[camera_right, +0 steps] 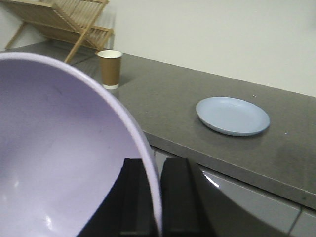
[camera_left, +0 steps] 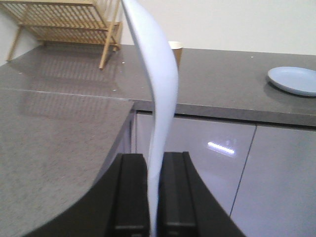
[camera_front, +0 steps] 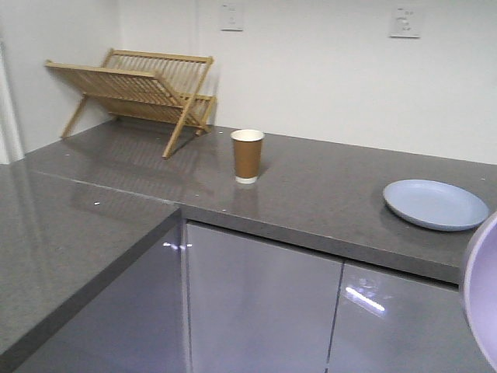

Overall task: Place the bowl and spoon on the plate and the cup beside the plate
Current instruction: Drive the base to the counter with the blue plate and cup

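My left gripper (camera_left: 154, 160) is shut on the pale blue-white spoon (camera_left: 157, 69), which stands up edge-on from between the fingers. My right gripper (camera_right: 154, 165) is shut on the rim of the lilac bowl (camera_right: 59, 148), held off the counter in front of the cabinets; the bowl's edge (camera_front: 481, 287) shows at the far right of the front view. The pale-blue plate (camera_front: 435, 203) lies bare on the grey counter at the right. The brown paper cup (camera_front: 248, 155) stands upright mid-counter, well left of the plate. Neither gripper shows in the front view.
A wooden dish rack (camera_front: 140, 89) stands at the back left of the L-shaped grey counter (camera_front: 326, 194). Glossy grey cabinet doors (camera_front: 260, 303) run below the counter edge. A white wall with socket plates (camera_front: 404, 23) backs the counter.
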Robot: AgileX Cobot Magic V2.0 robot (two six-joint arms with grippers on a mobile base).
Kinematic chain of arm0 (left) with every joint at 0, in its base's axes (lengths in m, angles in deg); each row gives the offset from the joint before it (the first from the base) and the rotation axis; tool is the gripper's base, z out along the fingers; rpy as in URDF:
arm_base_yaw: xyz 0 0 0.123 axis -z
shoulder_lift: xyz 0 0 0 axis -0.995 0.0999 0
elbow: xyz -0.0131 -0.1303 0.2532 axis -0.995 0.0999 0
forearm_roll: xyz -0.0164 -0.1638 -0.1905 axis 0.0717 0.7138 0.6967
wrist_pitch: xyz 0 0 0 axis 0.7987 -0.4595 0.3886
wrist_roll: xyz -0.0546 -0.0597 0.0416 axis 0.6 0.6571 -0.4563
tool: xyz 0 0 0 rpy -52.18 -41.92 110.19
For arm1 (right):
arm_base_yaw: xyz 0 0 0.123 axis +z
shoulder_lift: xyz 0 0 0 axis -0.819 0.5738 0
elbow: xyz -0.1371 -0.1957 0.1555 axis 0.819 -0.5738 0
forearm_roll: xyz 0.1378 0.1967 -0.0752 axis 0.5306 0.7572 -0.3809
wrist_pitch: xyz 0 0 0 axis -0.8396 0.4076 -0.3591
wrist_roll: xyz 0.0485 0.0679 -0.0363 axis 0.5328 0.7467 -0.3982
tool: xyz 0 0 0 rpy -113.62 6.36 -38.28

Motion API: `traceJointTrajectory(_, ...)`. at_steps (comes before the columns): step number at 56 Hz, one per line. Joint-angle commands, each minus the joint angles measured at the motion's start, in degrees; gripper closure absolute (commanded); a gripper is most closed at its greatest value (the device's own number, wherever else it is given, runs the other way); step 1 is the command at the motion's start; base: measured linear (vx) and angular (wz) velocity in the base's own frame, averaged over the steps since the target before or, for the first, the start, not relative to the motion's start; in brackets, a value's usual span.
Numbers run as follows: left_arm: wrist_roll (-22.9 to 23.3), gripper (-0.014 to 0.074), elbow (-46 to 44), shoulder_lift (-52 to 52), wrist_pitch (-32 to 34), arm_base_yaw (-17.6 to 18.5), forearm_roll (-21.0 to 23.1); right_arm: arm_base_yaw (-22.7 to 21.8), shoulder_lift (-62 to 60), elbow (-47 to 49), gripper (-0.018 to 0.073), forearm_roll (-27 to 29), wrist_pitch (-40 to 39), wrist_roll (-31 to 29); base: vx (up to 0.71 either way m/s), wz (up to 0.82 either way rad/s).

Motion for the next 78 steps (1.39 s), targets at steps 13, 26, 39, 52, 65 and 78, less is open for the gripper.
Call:
traceJointTrajectory(13,0.0,0.0596,-1.3,0.2,5.0,0.0,0.8,-0.1,-0.1,1.7,0.0571,0.6,-5.0,-0.3,0.17,-0.54)
traceJointTrajectory(26,0.0,0.0596,-1.3,0.2,5.0,0.0,0.8,-0.1,-0.2,1.7,0.0571,0.6,-5.1,-0.3,0.24,-0.36)
traceJointTrajectory(39,0.0,0.0596,-1.3,0.2,5.0,0.0,0.8,-0.1,-0.9,1.7,0.0571,0.6,-5.1,-0.3,0.33,-0.08)
traceJointTrajectory(52,0.0,0.0596,-1.3,0.2,5.0,0.0,0.8,-0.1,-1.1,1.7,0.0571,0.6,-5.0,-0.3,0.40,0.10)
traceJointTrajectory(65,0.0,0.0596,-1.3,0.1,5.0,0.0,0.8,-0.1,-1.1,1.7,0.0571,0.6,-5.1,-0.3,0.43,0.08)
traceJointTrajectory(78,0.0,0.0596,-1.3,0.2,5.0,0.0,0.8,-0.1,-1.1,1.7,0.0571,0.6,-5.1,-0.3,0.41,-0.09)
